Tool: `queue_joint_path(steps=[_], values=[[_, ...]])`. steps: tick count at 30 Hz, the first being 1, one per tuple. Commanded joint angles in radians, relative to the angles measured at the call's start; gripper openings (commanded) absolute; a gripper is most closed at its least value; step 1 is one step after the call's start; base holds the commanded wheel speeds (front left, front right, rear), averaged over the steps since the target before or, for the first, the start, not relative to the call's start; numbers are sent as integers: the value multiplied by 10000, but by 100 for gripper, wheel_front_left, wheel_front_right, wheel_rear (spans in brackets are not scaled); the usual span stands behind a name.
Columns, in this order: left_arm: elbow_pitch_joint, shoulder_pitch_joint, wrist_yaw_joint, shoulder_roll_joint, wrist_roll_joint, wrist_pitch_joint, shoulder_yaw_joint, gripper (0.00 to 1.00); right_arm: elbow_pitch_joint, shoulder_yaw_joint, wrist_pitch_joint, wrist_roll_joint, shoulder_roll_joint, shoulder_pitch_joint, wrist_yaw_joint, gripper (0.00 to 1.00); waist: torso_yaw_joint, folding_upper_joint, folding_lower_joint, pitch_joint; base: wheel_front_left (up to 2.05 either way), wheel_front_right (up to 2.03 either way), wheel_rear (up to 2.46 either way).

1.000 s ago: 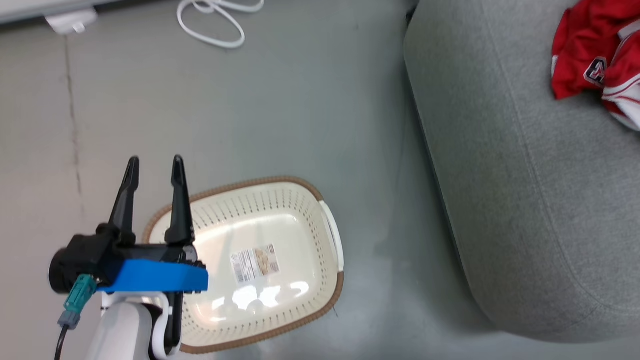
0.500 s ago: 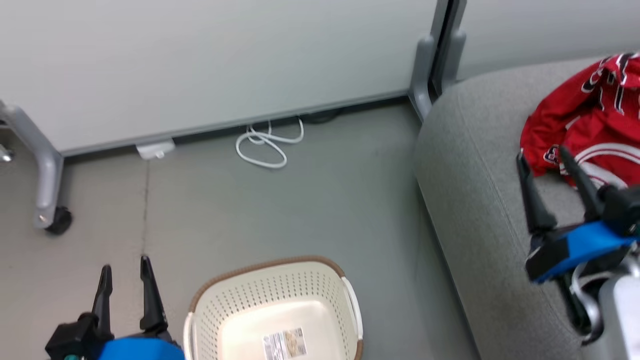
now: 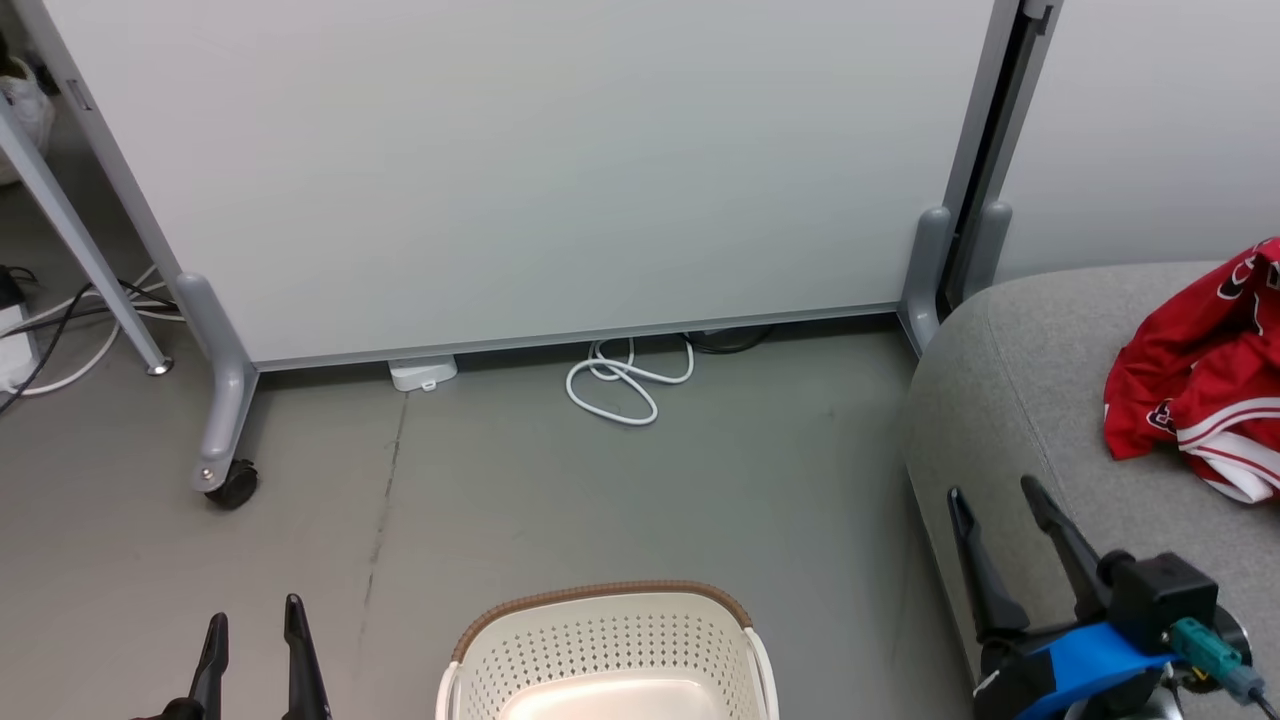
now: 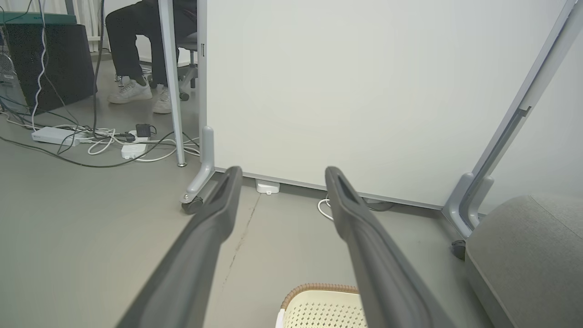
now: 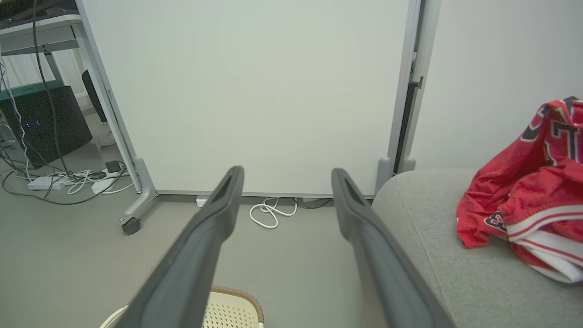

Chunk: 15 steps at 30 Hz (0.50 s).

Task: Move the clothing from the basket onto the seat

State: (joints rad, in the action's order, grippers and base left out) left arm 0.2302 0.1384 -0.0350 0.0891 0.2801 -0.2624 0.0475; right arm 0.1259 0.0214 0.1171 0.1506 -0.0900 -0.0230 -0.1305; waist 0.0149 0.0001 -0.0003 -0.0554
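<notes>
Status from my console: the clothing (image 3: pixel 1200 390), red with white stripes and dark lettering, lies bunched in a heap on the seat (image 3: pixel 1030 400). It is at the right edge of my head view, on top of the grey cushion and back from its rounded corner. The basket (image 3: pixel 600 640) stands on the floor (image 3: pixel 620 500) at the bottom centre of that view, cut off by the frame. I can see its brown rim, its perforated cream wall and a patch of its pale inner floor, and it sits apart from the seat. My left gripper (image 3: pixel 255 612) pokes up at the lower left, to the left of the basket, fingers spread wide with nothing between them. My right gripper (image 3: pixel 992 490) hangs over the near left edge of the seat, near the clothing but not touching it, jaws likewise fully apart and holding nothing. Behind all this a white partition panel (image 3: pixel 520 170) stands on grey legs with a caster (image 3: pixel 232 487), and a loop of white cable (image 3: pixel 620 385) lies on the floor at its foot. My left wrist view shows a seated person's legs and pale shoes (image 4: pixel 132 91) beyond the panel, with power strips (image 4: pixel 54 135) and cords on the floor nearby.
</notes>
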Motion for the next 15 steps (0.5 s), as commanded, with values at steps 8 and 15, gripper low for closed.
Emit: queue_joint_path(steps=[8,15], values=[[385,-92,-278,86,-217,-33,-65,100,256,60,196,-264,310,694,-5,100,49,-1,3,-190,0,0,0],[592,-117,-429,15,-119,-33,-44,100,328,110,180,-271,374,743,-5,100,-4,-1,3,-165,0,0,0]])
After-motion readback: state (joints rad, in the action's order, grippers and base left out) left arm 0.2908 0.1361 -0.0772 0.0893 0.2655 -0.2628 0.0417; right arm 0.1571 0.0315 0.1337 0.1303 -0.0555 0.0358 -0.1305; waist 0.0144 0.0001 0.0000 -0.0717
